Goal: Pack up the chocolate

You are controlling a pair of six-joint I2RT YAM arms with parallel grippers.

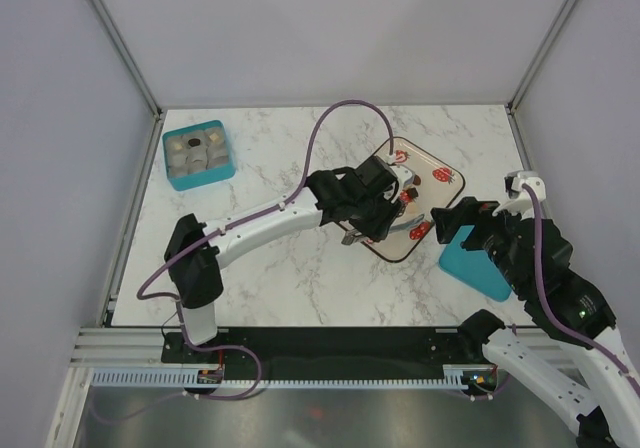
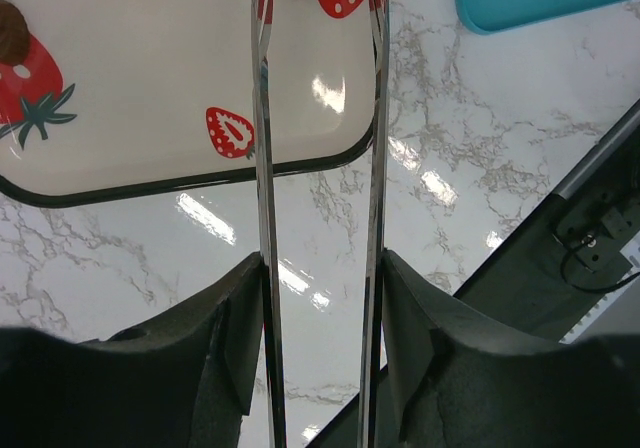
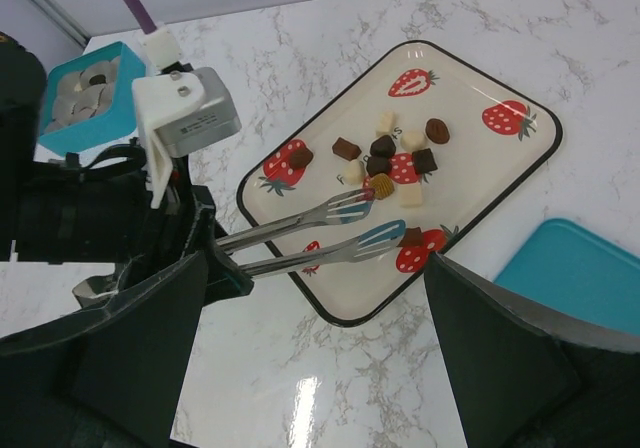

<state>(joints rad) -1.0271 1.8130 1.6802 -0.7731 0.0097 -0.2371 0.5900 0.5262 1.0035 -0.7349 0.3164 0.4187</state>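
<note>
reaching in from the near left, the left arm (image 1: 270,213) is stretched across the marble counter (image 1: 260,288) to a white, dark-rimmed tray (image 3: 470,173) printed with red strawberries, set at an angle right of centre. the left fingers (image 2: 235,348) are closed to a narrow gap on the handle end of long metal tongs (image 3: 300,221), one finger pressed against each arm. the two arms are kept apart and nearly parallel, and their tips are held out over the tray.

the chocolate (image 3: 381,146) is scattered on the tray. dark brown, mid brown and pale pieces are gathered loosely around its middle, some lying on the strawberry prints. one brown piece (image 3: 411,236) is seen just beside the lower tong tip, on a print at the tray's near right edge. whether that piece is touched by the tip cannot be told.

a teal box (image 1: 172,168) with small compartments is placed at the far left of the counter, well apart from the tray. pale and dark rounds are seen in its compartments, too small to be made out further. a flat teal lid (image 3: 585,278) is laid just beside the tray on its near right. the right fingers (image 3: 510,358) are spread wide and hold nothing. they are held by the far edge of the lid, facing the tray.
</note>
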